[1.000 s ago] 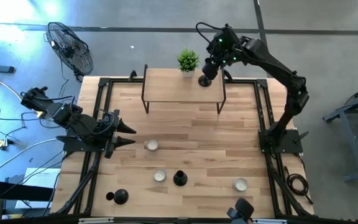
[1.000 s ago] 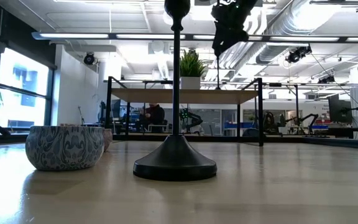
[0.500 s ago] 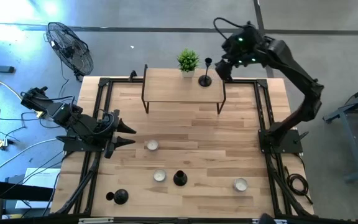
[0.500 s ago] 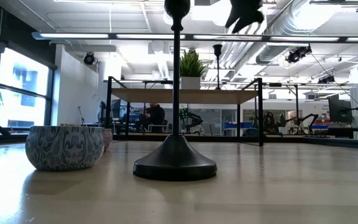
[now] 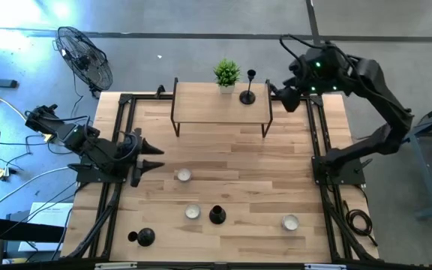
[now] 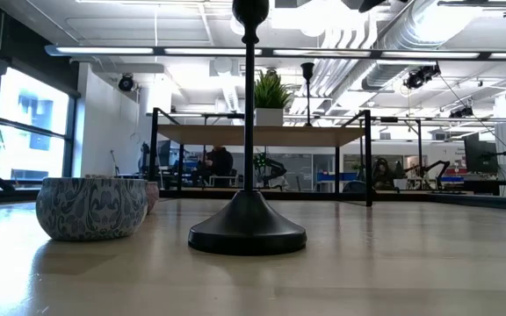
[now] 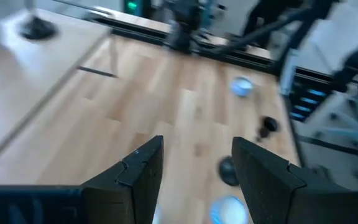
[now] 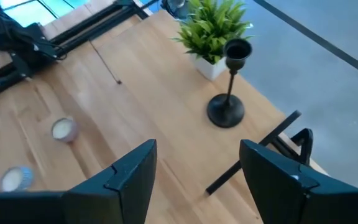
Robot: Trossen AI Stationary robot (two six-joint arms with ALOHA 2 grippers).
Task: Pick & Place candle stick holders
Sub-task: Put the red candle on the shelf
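Right wrist view | right tool (image 8: 194, 177) open, empty | candlestick holder (image 8: 230, 87) apart

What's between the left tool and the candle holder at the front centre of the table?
One small candle bowl sits on the bare wood just past the left tool, and another bowl stands close beside the front-centre candle holder. Both lie near a straight path; nothing taller stands there.
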